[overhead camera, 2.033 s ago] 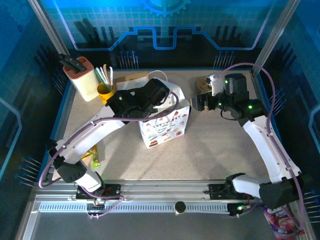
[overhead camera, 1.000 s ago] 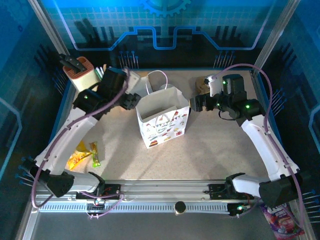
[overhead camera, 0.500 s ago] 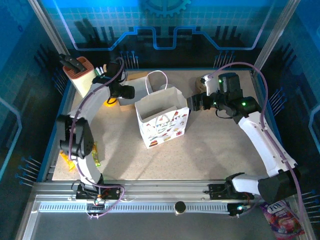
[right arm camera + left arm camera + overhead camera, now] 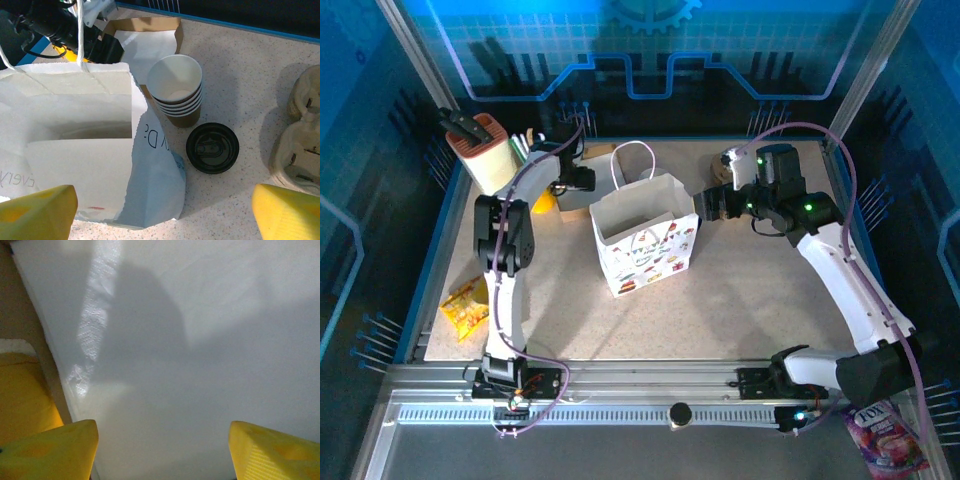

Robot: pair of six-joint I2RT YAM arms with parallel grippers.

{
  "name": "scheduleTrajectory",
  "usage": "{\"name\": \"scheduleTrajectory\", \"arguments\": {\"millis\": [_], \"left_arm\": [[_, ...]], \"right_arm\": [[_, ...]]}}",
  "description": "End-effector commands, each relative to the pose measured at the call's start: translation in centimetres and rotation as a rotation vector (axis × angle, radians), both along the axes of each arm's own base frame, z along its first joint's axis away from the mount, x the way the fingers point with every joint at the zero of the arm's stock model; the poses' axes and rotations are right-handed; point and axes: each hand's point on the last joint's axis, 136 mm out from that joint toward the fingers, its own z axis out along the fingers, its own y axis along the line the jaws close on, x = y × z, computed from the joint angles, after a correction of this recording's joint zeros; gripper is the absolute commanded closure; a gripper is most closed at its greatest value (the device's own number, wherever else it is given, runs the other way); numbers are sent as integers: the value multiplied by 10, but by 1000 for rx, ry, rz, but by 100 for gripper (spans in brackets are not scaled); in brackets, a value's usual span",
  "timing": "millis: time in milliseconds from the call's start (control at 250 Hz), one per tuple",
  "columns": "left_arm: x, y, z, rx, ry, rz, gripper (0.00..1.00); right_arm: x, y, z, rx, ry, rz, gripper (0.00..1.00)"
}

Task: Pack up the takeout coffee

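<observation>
Cups stacked unlidded beside bag, lid on tabletop; left claw and right claw spread, holding nothing; packing apparently unstarted.

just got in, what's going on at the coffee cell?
Nothing looks packed yet. The right gripper hovers open beside the white paper bag, above a stack of lidless cups and a loose black lid on the table. The left gripper is open too, close over white paper behind the bag. Neither holds anything.
</observation>
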Motion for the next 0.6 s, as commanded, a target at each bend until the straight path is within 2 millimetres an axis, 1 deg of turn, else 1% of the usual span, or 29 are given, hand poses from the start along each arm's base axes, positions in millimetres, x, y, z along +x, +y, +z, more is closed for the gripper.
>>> {"name": "scheduleTrajectory", "arguments": {"millis": [0, 96, 204, 412, 487, 595], "left_arm": [[-2, 6, -11, 25, 62, -20, 29], [-3, 5, -25, 28, 93, -28, 28], [-6, 4, -37, 25, 125, -35, 28], [-10, 3, -53, 25, 178, -45, 28], [-14, 2, -59, 19, 197, -48, 30], [-17, 1, -63, 11, 217, -52, 37]], "right_arm": [[-1, 6, 7, 2, -5, 8, 9], [-1, 7, 2, -1, 7, 8, 9], [-2, 6, 1, -8, 7, 7, 9], [-3, 5, -1, -12, 8, 4, 9], [-3, 5, -2, -12, 8, 5, 9], [-3, 5, -3, -14, 10, 5, 9]]}}
